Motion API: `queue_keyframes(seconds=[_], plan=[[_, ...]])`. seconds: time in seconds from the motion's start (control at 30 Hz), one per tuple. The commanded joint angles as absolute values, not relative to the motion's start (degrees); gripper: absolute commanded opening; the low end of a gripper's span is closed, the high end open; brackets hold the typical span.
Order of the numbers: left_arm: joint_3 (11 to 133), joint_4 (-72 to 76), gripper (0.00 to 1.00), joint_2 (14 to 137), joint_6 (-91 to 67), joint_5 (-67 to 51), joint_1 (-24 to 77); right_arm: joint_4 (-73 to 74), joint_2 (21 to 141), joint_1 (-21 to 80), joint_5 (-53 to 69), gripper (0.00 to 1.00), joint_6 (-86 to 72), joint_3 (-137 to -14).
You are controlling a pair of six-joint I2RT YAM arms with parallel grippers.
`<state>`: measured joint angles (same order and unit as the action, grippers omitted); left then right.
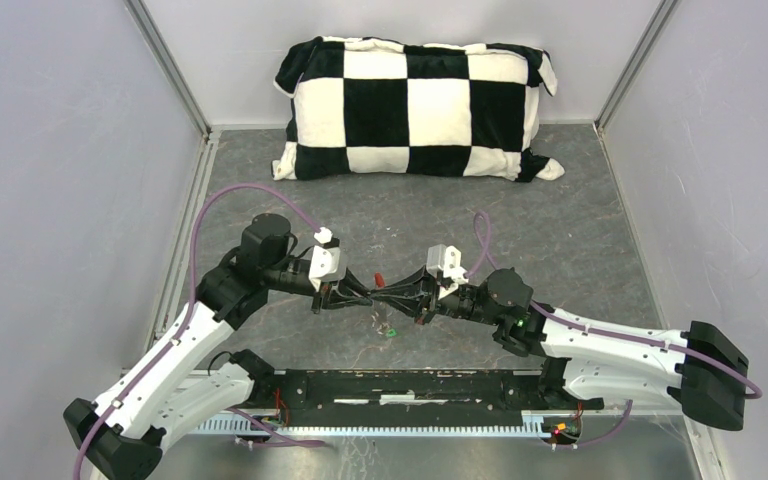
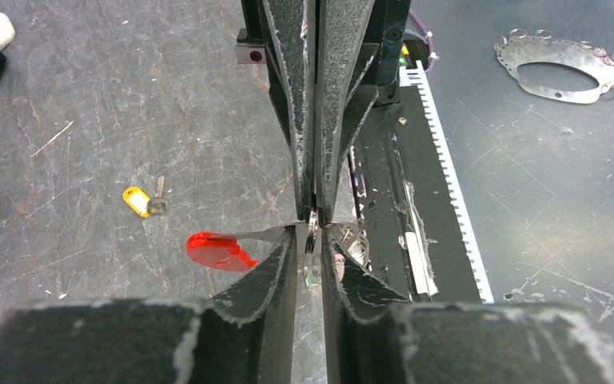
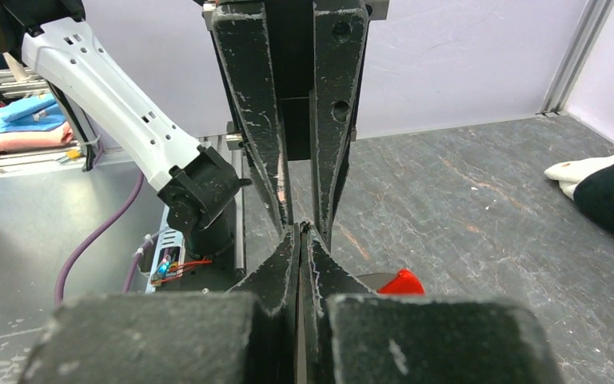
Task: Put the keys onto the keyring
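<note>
The keyring [image 2: 312, 234], a thin silver ring, hangs edge-on above the table, and its red tag [image 2: 217, 250] sticks out to one side. My right gripper [image 2: 316, 210] comes in from the far side and is shut on the ring's top. My left gripper [image 2: 310, 238] meets it tip to tip, its jaws narrowly open either side of the ring without touching it. In the top view the left gripper [image 1: 358, 296], the right gripper [image 1: 402, 297] and the red tag [image 1: 380, 277] meet mid-table. The green-headed key [image 1: 392, 331] hangs from the ring just below. The yellow-headed key [image 2: 140, 200] lies flat further off.
A black-and-white checkered pillow [image 1: 415, 105] lies along the back wall. Grey panels close in both sides. A black toothed rail [image 1: 410, 392] runs along the near edge between the arm bases. A cut-out metal plate [image 2: 556, 70] lies beyond the rail.
</note>
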<state>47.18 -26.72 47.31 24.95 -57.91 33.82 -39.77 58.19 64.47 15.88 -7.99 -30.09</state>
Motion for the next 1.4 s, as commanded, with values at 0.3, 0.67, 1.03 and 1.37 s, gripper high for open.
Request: queue_keyframes(seconds=[0.3, 0.67, 1.03, 1.37], plan=[[49.59, -25.40, 0.15, 46.48, 25.90, -60.53, 33.84, -44.78, 58.18, 64.55, 16.54, 0.00, -9.80, -29.44], [48.16, -24.23, 0.27, 45.26, 21.98, -59.92, 33.77, -47.64, 57.61, 64.59, 16.58, 0.00, -10.93, -28.66], [46.49, -20.20, 0.13, 44.09, 16.85, -60.71, 33.79, -50.41, 57.22, 64.61, 15.71, 0.01, -12.38, -27.47], [45.29, -19.89, 0.30, 43.09, 16.37, -59.78, 33.78, -51.58, 57.55, 64.63, 16.07, 0.00, -13.35, -27.26]])
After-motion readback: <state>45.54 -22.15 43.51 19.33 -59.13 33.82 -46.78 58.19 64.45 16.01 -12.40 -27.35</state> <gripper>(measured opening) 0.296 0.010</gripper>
